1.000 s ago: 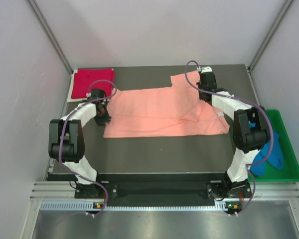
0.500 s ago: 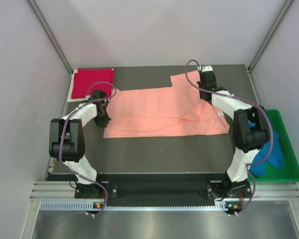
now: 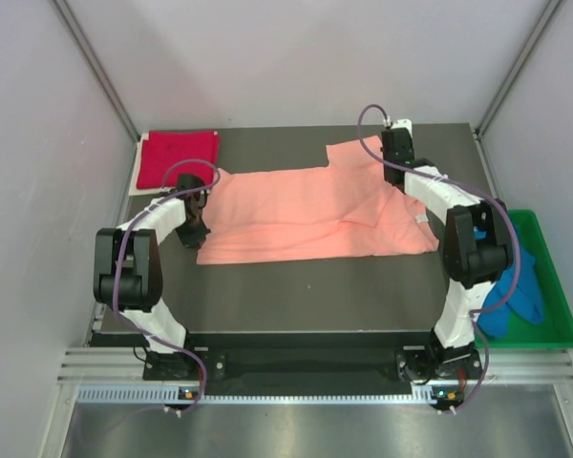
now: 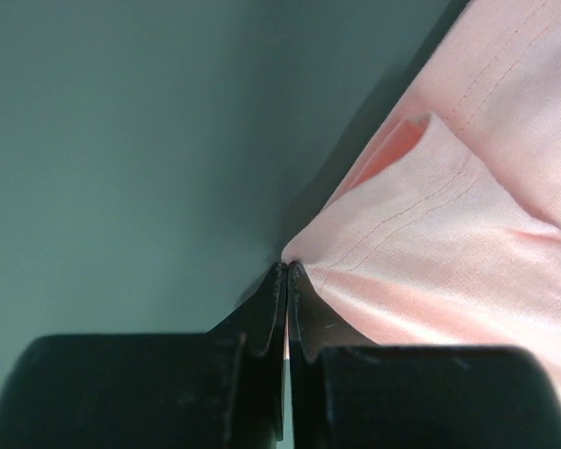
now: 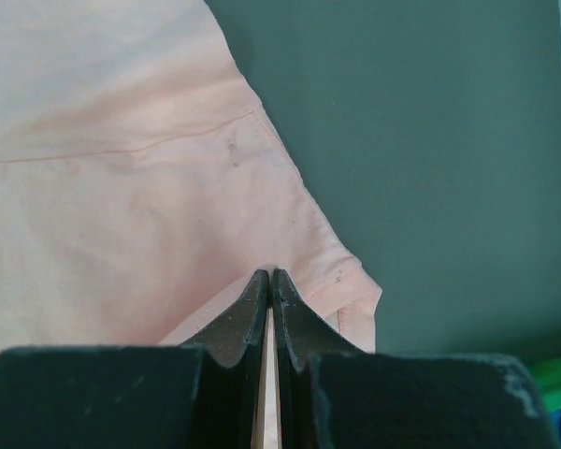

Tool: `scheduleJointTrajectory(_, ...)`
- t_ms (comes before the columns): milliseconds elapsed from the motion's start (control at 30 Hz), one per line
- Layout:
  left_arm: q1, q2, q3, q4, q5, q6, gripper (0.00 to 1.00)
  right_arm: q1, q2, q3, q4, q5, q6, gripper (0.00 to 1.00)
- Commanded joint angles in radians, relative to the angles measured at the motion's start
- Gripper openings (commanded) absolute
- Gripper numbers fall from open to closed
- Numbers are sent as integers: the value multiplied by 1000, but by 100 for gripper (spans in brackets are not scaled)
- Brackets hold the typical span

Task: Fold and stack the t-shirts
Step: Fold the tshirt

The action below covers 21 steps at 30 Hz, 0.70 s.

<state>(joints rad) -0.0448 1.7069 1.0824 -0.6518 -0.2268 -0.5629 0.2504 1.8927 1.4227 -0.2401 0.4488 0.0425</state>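
The salmon-pink t-shirt point(image 3: 310, 212) lies spread across the middle of the dark table. My left gripper point(image 3: 193, 221) is shut on its left edge; in the left wrist view the cloth point(image 4: 467, 243) is pinched between the closed tips point(image 4: 287, 268). My right gripper point(image 3: 397, 175) is shut on the shirt's far right part; in the right wrist view the pink cloth point(image 5: 122, 187) runs between the closed tips point(image 5: 267, 274). The crimson-red t-shirt point(image 3: 177, 157) lies folded at the far left corner. The bright blue t-shirt point(image 3: 518, 301) lies bunched in the green tray.
The green plastic tray point(image 3: 562, 296) stands off the table's right edge. Grey walls close in the back and sides. Bare dark table point(image 3: 296, 291) shows in front of the pink shirt.
My right gripper has moved toward the far edge with the pink cloth, pulling the right side flatter. My left gripper has barely moved.
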Motion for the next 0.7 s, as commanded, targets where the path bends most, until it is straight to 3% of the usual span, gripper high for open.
scheduleJointTrajectory(0,2,-35,23,-40,-49,-20,0,-3,-1,38,24,4,31,0)
scheduleJointTrajectory(300,2,-38,28,-34,-23,-57,3,-13,32,88,-8,24,72,0)
scheduleJointTrajectory(533,5,-24,45,-48,-48,-72,1,-22,29,87,33,-19,96,0)
scheduleJointTrajectory(667,5,-12,48,-54,-51,-78,17,-20,31,97,35,-28,89,0)
